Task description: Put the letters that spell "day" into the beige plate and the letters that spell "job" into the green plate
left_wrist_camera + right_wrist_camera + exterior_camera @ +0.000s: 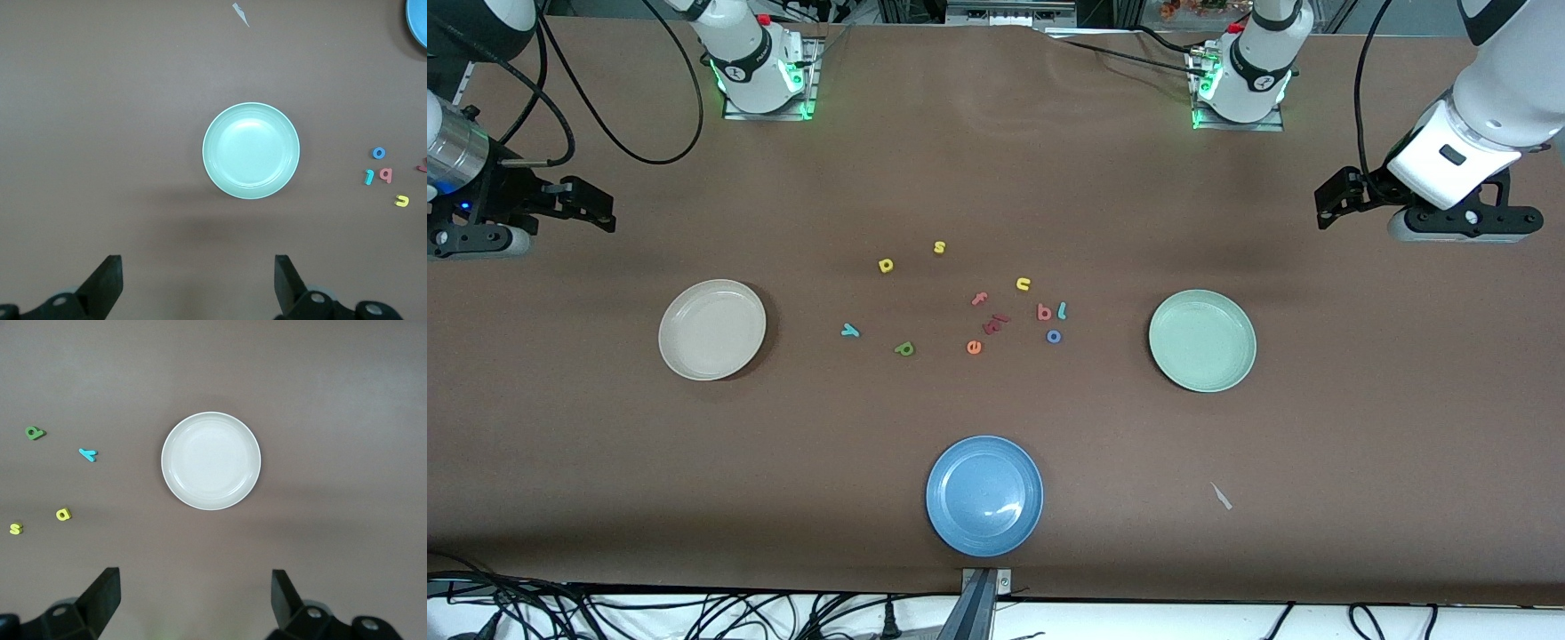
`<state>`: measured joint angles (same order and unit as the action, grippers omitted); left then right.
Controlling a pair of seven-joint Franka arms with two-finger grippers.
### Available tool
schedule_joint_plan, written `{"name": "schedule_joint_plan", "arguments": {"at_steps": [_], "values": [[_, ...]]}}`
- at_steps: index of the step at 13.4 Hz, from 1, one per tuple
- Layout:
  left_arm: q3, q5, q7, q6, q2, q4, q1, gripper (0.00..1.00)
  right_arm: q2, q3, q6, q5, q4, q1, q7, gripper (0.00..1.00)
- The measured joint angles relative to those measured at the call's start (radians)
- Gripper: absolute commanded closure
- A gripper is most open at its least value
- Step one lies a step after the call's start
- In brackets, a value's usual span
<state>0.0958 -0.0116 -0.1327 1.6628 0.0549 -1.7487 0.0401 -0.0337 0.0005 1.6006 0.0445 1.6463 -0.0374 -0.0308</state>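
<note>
— Letters first: what can you read on the brown table (996, 160)?

— Loose foam characters in the middle. For "day": a yellow "d" (886, 265), a green "a" (904, 348) and a teal "y" (850, 331), all toward my right arm's end. For "job": a light-blue "j" (1062, 310) touching or just beside a salmon-pink "b" (1044, 312), with a blue ring "o" (1054, 336) just nearer the front camera. Both the round cream-beige plate (712, 330) and the round pale mint-green plate (1202, 340) hold nothing.

— And your arms?

— I wait with both raised at the table's ends. My left gripper (197, 283) hangs above bare table near the green plate, jaws spread wide, nothing between them. My right gripper (193, 600) does likewise near the beige plate.

— Anything one camera catches alone?

— Only the front view shows the whole round blue plate (984, 494); my left wrist sees just its edge
</note>
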Motion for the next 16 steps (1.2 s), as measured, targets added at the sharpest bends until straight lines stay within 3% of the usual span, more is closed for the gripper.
{"name": "schedule_joint_plan", "arguments": {"at_steps": [11, 16], "values": [[0.009, 0.000, 0.000, 0.002, -0.001, 0.000, 0.003, 0.00, -0.015, 0.007, -0.003, 0.000, 0.006, -0.014, -0.001, 0.00], [0.039, 0.000, 0.000, 0.008, -0.077, 0.019, 0.044, 0.00, -0.025, 0.019, -0.021, -0.004, 0.008, -0.052, -0.001, 0.00]]}}
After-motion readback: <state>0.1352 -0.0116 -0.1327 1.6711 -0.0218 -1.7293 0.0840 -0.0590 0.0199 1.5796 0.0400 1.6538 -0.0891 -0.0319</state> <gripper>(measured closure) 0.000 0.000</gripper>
